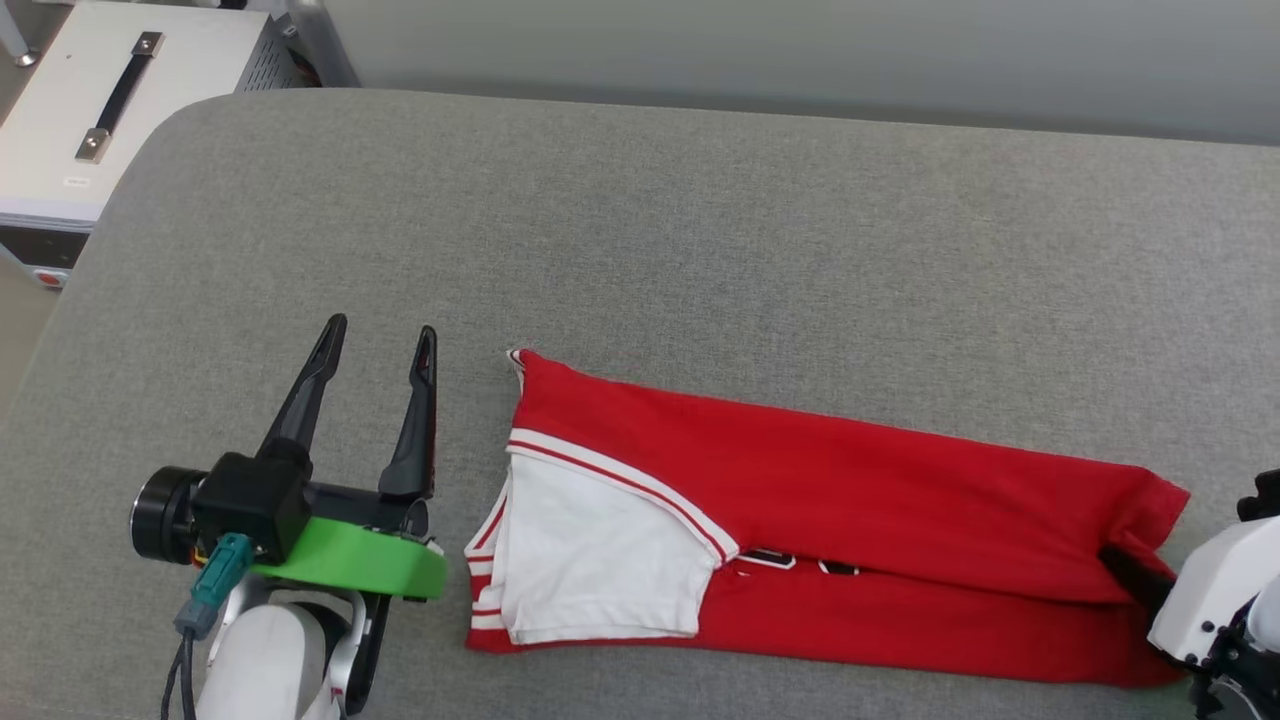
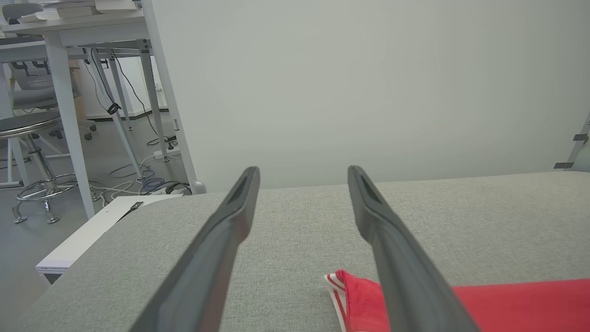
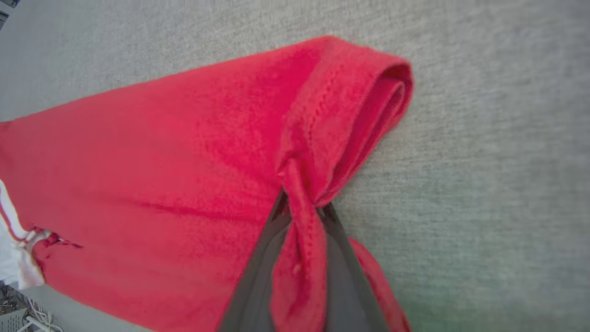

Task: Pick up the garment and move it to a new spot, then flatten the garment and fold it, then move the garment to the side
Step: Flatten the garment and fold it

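Grey fabric bench (image 1: pixel 700 200) bore a soft, limp-looking red-and-white jersey (image 1: pixel 850 470), its hem (image 3: pixel 350 115) pinched tight in the right claw (image 3: pixel 304 205), left claw (image 1: pixel 382 328) agape alongside.

We see a bench (image 1: pixel 700 220) padded in grey woven fabric, its far left corner rounded. Just past that corner, lower than the bench top, stands a white metal case (image 1: pixel 130 110) with a black strap handle (image 1: pixel 120 95) on its lid and vent slots down 1 side. A pale grey wall (image 2: pixel 368 83) runs behind the bench. In the left wrist view, left of the wall, we make out a white desk (image 2: pixel 73 34), a round stool (image 2: pixel 27 122) with a chrome foot ring, and loose cables (image 2: pixel 138 177) on the floor.
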Available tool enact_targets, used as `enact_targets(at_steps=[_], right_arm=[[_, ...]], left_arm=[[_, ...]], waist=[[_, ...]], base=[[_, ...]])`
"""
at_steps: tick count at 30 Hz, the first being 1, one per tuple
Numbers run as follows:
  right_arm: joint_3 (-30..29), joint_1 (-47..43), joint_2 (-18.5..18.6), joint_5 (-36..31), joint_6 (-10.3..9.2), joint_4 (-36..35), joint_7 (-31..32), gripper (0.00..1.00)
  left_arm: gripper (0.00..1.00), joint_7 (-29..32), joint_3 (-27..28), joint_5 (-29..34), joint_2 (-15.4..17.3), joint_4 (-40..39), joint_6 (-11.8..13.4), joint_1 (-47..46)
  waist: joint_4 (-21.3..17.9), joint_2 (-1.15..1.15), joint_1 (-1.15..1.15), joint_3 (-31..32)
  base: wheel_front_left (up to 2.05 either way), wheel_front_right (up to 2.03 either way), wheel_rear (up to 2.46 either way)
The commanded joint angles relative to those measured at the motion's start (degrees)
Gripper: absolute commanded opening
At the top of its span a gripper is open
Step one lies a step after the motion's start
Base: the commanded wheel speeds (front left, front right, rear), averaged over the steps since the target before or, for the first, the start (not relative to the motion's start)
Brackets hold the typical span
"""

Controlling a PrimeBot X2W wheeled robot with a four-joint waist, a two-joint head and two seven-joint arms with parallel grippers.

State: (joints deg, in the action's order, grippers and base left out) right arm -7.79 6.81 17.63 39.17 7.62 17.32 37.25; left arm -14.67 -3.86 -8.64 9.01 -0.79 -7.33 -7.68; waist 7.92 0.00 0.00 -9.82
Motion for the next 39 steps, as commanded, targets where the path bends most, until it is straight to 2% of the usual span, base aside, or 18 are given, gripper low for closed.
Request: enact_targets(at_steps=[1, 10, 15, 19, 30, 36, 39], right_arm=[[-0.7, -1.6, 1.5, -1.0, -0.13, 1.2, -0.6, 0.00], [-7.4, -1.8, 6.9, -6.1, -0.13, 3.8, -3.6, 0.00], [-8.3, -1.9, 6.2, -6.7, -0.13, 2.8, -3.2, 0.00], [-8.1, -3.2, 5.1, -6.6, -0.13, -0.8, -2.4, 0.00], [-5.5, -9.3, 0.3, -5.7, -0.13, -16.6, 2.9, 0.00], [-2.8, -10.4, -5.3, -5.4, -0.13, -24.9, 6.5, 0.00], [-1.6, -10.2, -9.5, -5.1, -0.13, -26.9, 7.7, 0.00]], left_arm=[[1.00, -0.3, 0.1, -0.5, 0.1, 0.0, -0.1, 1.3], [1.00, -0.3, -0.2, -0.8, 0.2, 0.6, -0.2, 1.6], [1.00, -0.3, 0.5, -1.2, -0.2, 0.7, -0.2, 2.5], [1.00, -0.3, 0.2, -1.4, -0.9, 0.9, -0.2, 2.8], [1.00, -0.3, 0.2, -1.9, -2.1, 1.4, -0.2, 4.0], [1.00, -0.3, 0.6, -2.2, -2.6, 1.5, -0.2, 4.7], [1.00, -0.3, 0.5, -2.2, -2.7, 1.7, -0.2, 4.9]], waist=[[-0.3, 0.00, 0.00, 0.4], [-1.1, 0.00, 0.00, 1.8], [-1.7, 0.00, 0.00, 2.8], [-1.8, 0.00, 0.00, 3.1], [-0.8, 0.00, 0.00, 5.7], [1.0, 0.00, 0.00, 6.6], [2.0, 0.00, 0.00, 7.0]], base=[[0.00, 0.00, 0.00], [0.00, 0.00, 0.00], [0.00, 0.00, 0.00], [0.00, 0.00, 0.00], [0.00, 0.00, 0.00], [0.00, 0.00, 0.00], [0.00, 0.00, 0.00]])
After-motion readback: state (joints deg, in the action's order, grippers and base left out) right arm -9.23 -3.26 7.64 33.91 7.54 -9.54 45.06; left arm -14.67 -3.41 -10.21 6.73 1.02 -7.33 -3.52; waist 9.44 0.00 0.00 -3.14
